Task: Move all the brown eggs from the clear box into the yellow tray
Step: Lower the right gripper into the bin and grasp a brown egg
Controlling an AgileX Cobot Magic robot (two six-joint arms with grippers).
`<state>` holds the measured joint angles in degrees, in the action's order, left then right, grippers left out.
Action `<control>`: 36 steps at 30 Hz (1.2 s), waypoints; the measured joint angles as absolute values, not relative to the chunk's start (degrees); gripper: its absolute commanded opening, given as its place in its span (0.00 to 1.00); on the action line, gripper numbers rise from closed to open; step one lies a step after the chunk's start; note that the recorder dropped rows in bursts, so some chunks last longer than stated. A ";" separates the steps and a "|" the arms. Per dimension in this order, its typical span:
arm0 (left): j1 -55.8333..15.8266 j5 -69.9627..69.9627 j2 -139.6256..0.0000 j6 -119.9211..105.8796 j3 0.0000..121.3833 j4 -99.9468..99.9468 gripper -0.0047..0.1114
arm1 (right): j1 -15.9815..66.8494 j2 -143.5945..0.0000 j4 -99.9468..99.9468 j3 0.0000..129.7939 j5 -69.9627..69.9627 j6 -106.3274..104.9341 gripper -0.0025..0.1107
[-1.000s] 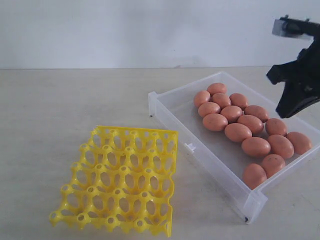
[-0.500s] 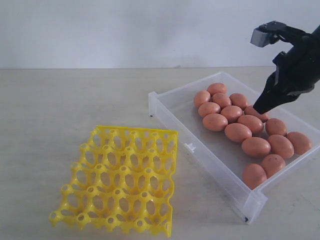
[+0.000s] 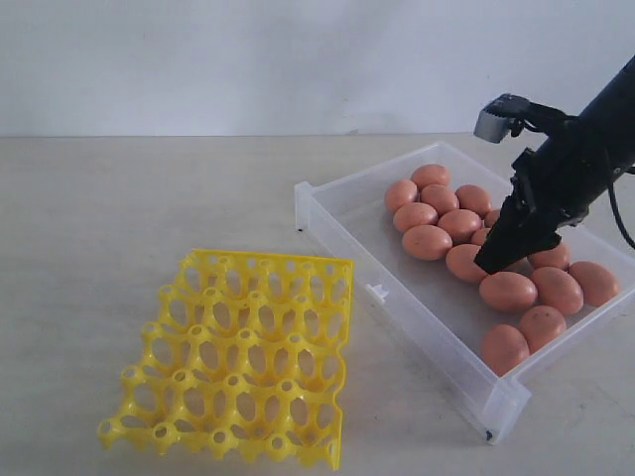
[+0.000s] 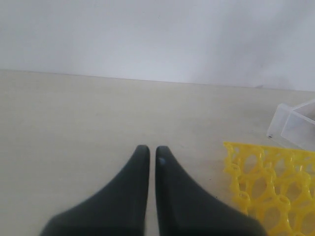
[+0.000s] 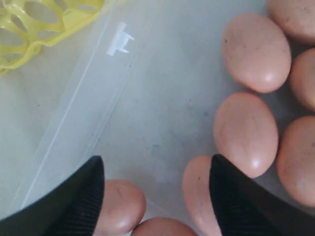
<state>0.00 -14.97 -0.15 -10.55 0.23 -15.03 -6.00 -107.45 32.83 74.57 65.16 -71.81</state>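
- The clear box (image 3: 365, 236) sits at the right of the exterior view, exactly where it was a second ago. It holds every egg in sight.
- The yellow tray (image 3: 266, 262) lies at the lower left, its upper right corner right next to the box's near wall. It has not moved and all its cups are bare, so by this judgement the task has barely begun.
- The right gripper (image 3: 498, 258) is the one real change. A second ago it hung at the upper right edge of the frame, above the box. Now it has come down and leftward into the box, and its tip is low over the middle of the egg cluster.
- Its fingers (image 5: 74, 199) have parted as it came down. In the right wrist view they stand spread wide at the bottom corners, with bare box floor and the ends of a few eggs between them. They clasp nothing yet, which reads as the approach for a first pick.
- The left gripper (image 4: 148, 153) is seen only in its own wrist view. Its tips are pressed almost together and hold nothing over bare table, with a corner of the tray at the lower right.
- The brown eggs (image 3: 428, 242) lie in the same diagonal cluster across the box floor, touching one another. None has been lifted or nudged, so every egg is still to be carried over to the tray.
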 measured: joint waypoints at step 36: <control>0.00 -14.97 -0.15 -10.55 0.23 -15.03 0.08 | 4.53 -116.39 2.89 74.70 51.97 -68.47 0.49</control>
